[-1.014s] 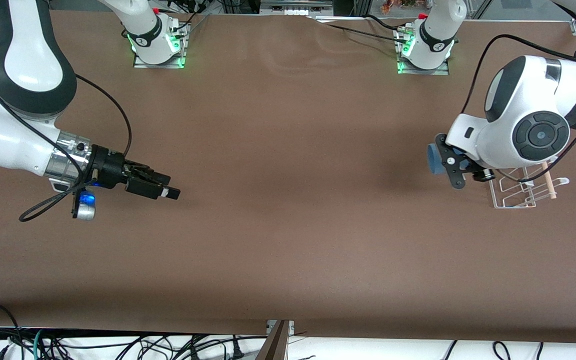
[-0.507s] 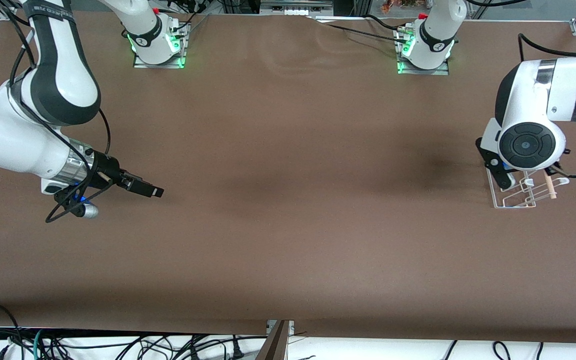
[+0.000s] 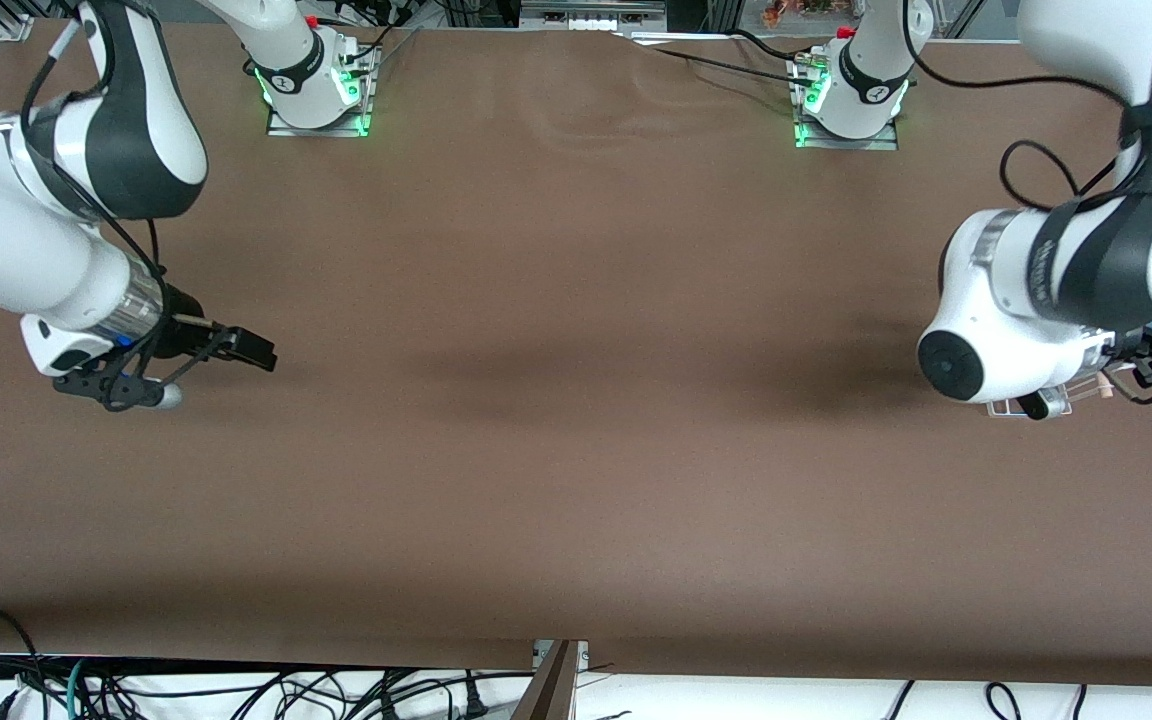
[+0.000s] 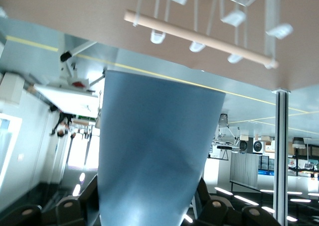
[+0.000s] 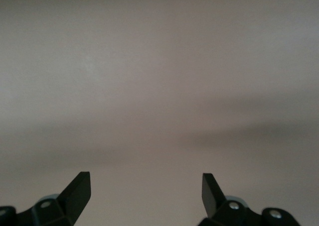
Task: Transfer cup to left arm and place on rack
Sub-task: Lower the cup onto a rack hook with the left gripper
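Currently in hand: the placing step. Handover judged complete, with the cup point(image 4: 154, 156) pinched in the left gripper point(image 3: 1151, 358), jaws pressed onto its tapered wall. Seen in the left wrist view as a light-blue body filling the lower centre of the frame, wide end toward the rack point(image 4: 234, 17). Visible in the front view only as a blue sliver at mid-height by the frame edge, at the left arm's end of the table point(image 3: 576, 450), mostly hidden under the arm's wrist.

Held over the rack, not yet resting on it, as far as can be judged: wooden dowel point(image 4: 199, 34) and upturned hooks point(image 4: 197, 47) lying just past the cup's wide end in the upper part of the wrist frame.

Next move, as a judgement: align the cup's mouth with one hook, lower until seated, then spread the jaws and withdraw clear of the wire. Risk: catching the rim on the dowel or nudging the light rack.

Rack contents: nothing seen on the hooks that show; remainder hidden in the front view.

Right gripper point(image 3: 251, 350) moving high over bare table at mid-height toward the right arm's end, jaws spread wide, holding nothing.
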You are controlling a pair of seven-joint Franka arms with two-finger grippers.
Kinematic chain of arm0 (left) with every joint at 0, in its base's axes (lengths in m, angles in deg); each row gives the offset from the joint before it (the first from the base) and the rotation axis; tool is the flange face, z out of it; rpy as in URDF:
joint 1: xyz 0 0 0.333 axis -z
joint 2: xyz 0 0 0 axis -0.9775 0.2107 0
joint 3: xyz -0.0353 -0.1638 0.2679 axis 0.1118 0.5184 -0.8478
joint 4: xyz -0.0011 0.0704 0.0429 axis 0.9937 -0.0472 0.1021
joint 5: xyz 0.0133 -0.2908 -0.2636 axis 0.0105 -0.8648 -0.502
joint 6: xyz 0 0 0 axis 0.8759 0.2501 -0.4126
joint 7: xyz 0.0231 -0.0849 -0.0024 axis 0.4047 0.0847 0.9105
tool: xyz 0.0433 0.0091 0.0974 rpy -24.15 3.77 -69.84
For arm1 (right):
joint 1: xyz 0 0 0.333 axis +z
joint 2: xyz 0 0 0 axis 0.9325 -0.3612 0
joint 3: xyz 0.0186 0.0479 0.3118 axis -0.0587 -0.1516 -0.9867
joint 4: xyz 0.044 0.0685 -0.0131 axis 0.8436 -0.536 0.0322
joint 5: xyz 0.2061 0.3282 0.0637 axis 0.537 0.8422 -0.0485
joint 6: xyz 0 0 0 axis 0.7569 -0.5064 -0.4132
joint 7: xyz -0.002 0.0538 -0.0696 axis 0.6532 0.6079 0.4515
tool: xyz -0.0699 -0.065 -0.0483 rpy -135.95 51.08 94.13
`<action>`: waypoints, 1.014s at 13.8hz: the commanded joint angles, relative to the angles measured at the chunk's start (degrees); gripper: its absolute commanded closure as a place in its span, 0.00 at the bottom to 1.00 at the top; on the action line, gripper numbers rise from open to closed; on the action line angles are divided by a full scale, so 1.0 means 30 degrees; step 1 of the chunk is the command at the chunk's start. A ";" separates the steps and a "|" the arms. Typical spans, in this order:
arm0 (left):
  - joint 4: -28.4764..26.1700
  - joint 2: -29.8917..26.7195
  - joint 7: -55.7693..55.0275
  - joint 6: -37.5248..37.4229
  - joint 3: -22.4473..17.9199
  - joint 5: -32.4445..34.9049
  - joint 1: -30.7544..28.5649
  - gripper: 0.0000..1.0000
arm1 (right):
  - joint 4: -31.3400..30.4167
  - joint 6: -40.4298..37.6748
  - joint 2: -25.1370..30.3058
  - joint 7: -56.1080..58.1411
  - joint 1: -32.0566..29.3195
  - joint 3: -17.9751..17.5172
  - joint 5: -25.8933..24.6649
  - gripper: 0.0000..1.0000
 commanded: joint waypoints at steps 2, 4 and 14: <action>0.0416 0.1329 -0.2949 -0.0772 -0.0022 0.0771 0.0380 0.97 | -0.1598 -0.1136 0.2476 0.0917 -0.0086 -0.0064 -0.1894 0.01; 0.0534 0.2126 -0.5616 -0.1877 0.0006 0.0772 0.0584 0.97 | -0.1892 -0.1489 0.2713 0.1674 -0.0086 -0.0064 -0.2303 0.01; 0.0124 0.4325 -0.5979 -0.1827 -0.0521 0.1652 -0.0176 0.95 | -0.1252 -0.4007 0.2743 0.2968 -0.0027 -0.0093 -0.3302 0.01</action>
